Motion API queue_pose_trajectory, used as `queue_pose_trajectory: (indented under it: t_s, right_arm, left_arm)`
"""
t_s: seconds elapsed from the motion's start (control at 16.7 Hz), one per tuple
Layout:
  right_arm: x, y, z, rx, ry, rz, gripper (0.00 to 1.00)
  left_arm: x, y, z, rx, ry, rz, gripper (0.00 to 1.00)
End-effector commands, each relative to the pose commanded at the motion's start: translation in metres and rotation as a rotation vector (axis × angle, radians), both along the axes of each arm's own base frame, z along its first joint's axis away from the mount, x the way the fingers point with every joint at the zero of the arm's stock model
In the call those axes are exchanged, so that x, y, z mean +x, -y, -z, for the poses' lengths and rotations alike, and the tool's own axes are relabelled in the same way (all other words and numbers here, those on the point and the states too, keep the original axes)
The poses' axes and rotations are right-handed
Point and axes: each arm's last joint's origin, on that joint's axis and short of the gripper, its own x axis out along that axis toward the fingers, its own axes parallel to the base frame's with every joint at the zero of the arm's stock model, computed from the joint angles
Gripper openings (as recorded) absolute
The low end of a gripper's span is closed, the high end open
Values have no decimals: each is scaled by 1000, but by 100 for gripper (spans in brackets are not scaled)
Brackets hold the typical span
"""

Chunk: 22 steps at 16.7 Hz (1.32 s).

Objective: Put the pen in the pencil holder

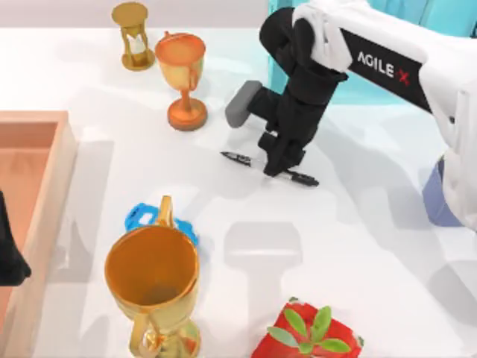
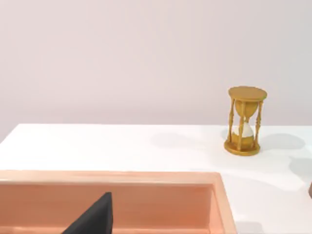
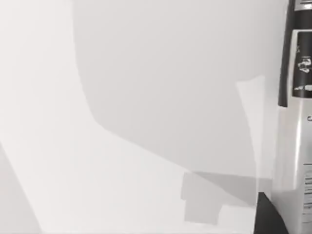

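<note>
Slim black pen (image 1: 237,157) with a grey-white middle band (image 3: 294,141), lying flat on the table, directly under the right gripper (image 1: 274,165), pointed tip jutting out to its left, butt end out to its right.

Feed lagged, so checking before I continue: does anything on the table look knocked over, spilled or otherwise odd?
Nothing looks spilled or damaged. The pen lies flat mid-table under the right gripper. The hourglass and both gold cups stand upright. The left gripper sits over the wooden tray.
</note>
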Motion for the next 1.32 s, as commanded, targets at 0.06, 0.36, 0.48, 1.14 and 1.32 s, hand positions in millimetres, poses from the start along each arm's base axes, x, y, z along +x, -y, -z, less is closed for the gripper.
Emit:
queue_pose_trajectory:
  t_s: [0.06, 0.36, 0.48, 1.14, 1.32]
  right_arm:
    - [0, 0, 0, 0, 0, 0, 0]
    - [8, 9, -31, 10, 80, 7, 0]
    - [5, 7, -34, 11, 77, 7, 0]
    - [-125, 5, -175, 27, 95, 11, 0]
    - [-142, 7, -181, 10, 80, 7, 0]
  left_arm:
    - [0, 0, 0, 0, 0, 0, 100]
    - [0, 0, 0, 0, 0, 0, 100]
    - [0, 0, 0, 0, 0, 0, 100]
    - [0, 0, 0, 0, 0, 0, 100]
    - [0, 0, 0, 0, 0, 0, 100]
